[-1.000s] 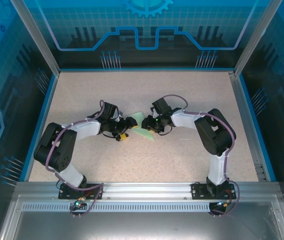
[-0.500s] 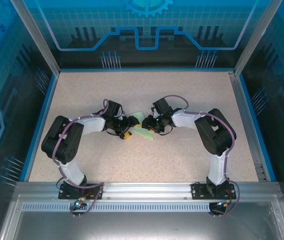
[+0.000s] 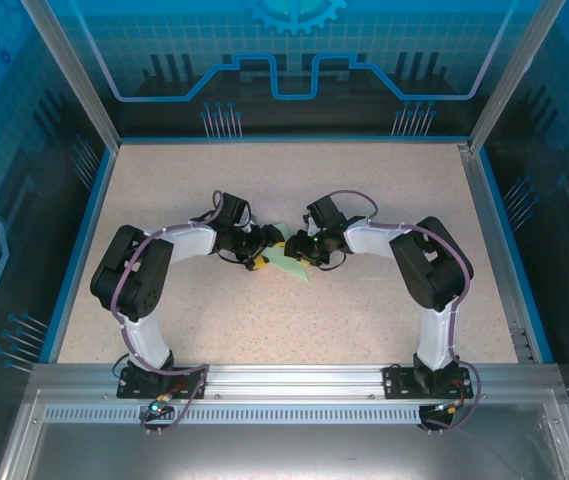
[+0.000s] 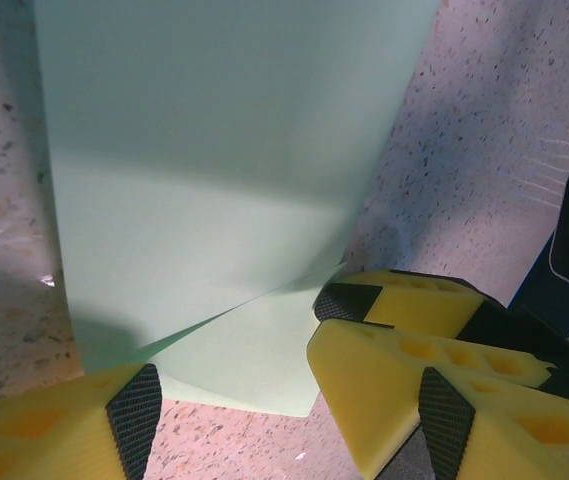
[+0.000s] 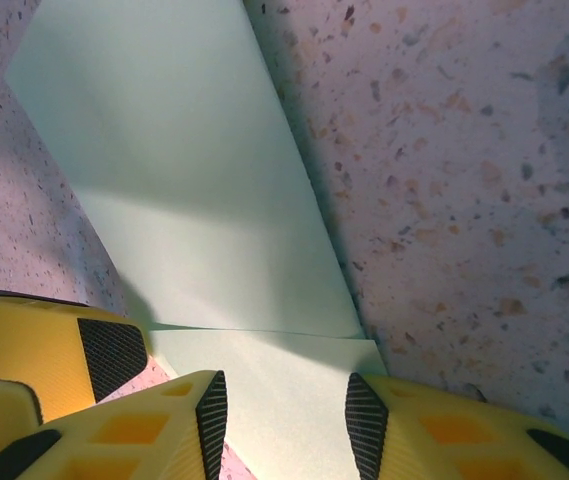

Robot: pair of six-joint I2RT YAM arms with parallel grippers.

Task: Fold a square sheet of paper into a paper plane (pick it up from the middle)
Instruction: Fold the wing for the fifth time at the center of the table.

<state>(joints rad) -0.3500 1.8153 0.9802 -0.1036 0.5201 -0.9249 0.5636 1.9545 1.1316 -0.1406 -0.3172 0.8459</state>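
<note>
Left gripper [image 4: 234, 385] astride paper [image 4: 214, 180] edge

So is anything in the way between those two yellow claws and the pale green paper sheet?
Nothing visible does. The pale mint-green sheet of paper lies on the speckled table, and the left gripper and the right gripper both stand open over its edge, fingers either side. Each has the other's yellow finger close beside it.

Left gripper [image 4: 236, 392] and right gripper [image 5: 286, 402] meet tip-to-tip, both jaws parted.
</note>
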